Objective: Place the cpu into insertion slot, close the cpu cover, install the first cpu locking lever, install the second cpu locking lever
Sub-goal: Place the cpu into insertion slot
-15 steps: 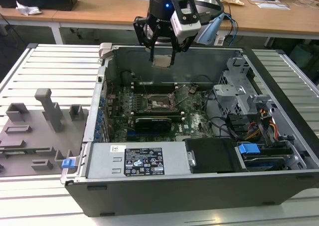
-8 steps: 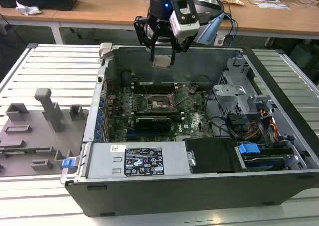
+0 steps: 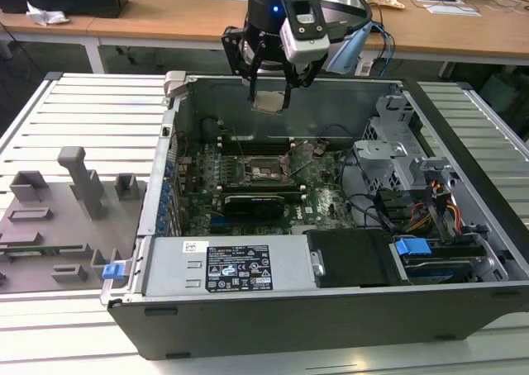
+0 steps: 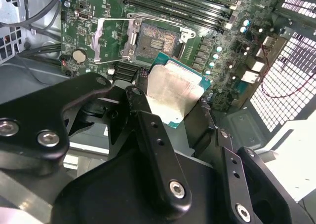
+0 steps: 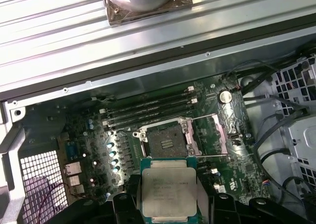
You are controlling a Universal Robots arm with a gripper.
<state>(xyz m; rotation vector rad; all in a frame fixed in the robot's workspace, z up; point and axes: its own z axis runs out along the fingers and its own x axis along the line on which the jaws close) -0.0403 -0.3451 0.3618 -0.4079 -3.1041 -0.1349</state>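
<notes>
So the pincer is closed on the cpu, gripping it by opposite edges and holding it roughly level in the air, well above the insertion slot. That slot sits bare, with the cpu cover flipped open beside it. I'd say the trick is squaring the chip's edges to the slot first, then lowering it straight down without tilt, since a skewed drop could probably damage the contacts.
</notes>
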